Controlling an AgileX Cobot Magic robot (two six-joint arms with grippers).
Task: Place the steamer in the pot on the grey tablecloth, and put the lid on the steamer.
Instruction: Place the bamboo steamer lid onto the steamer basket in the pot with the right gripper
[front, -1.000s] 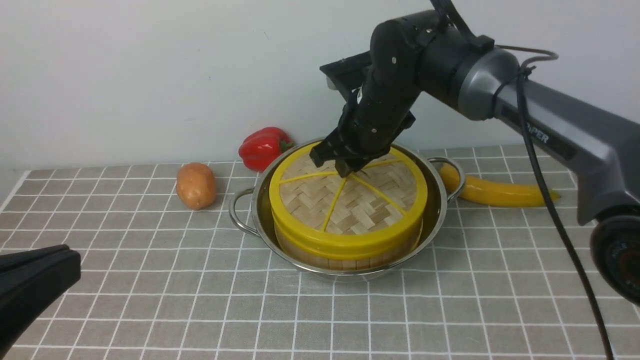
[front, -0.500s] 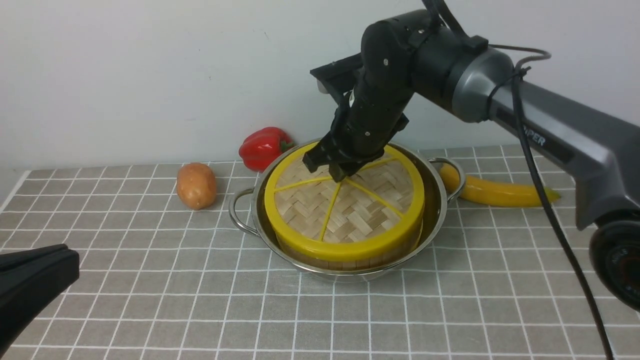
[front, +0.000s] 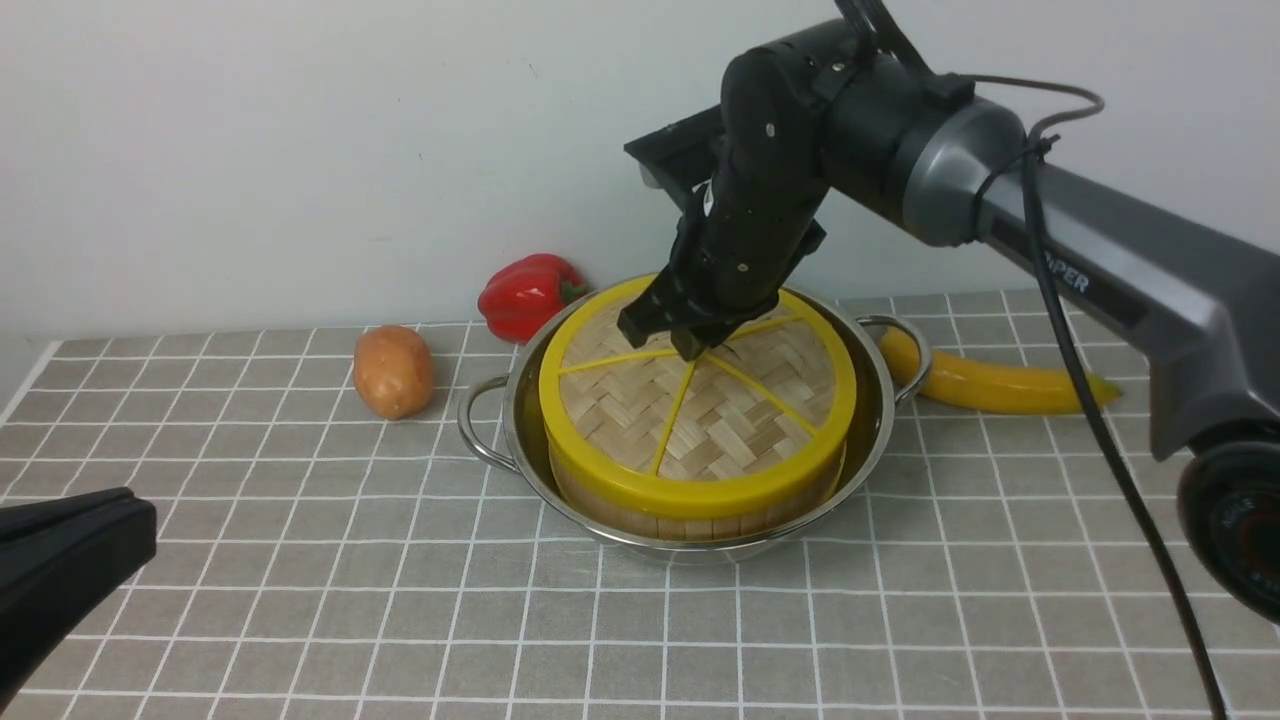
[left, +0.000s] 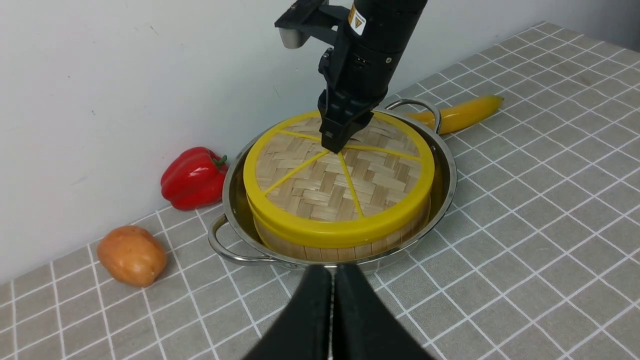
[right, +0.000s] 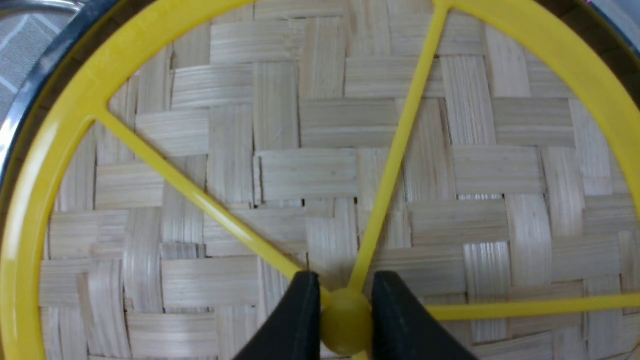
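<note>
One grey tablecloth (front: 300, 600) covers my tabletop, and the shiny pot (front: 872, 420) sits on it. Inside the pot stands the steamer (front: 690, 522), with the lid (front: 700, 420) resting on top. My right end effector (front: 662, 337) is above the pot, pinching the lid's little knob (right: 346, 315). My left end effector (left: 332, 275) waits on my side of the pot, fingers (left: 312, 310) pressed together.

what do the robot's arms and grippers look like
The right arm is dark grey with a silver-grey joint collar, white lettering and a black cable along it. Its wrist carries a yellow sticker. The right gripper and left gripper have tapered black fingers.
</note>
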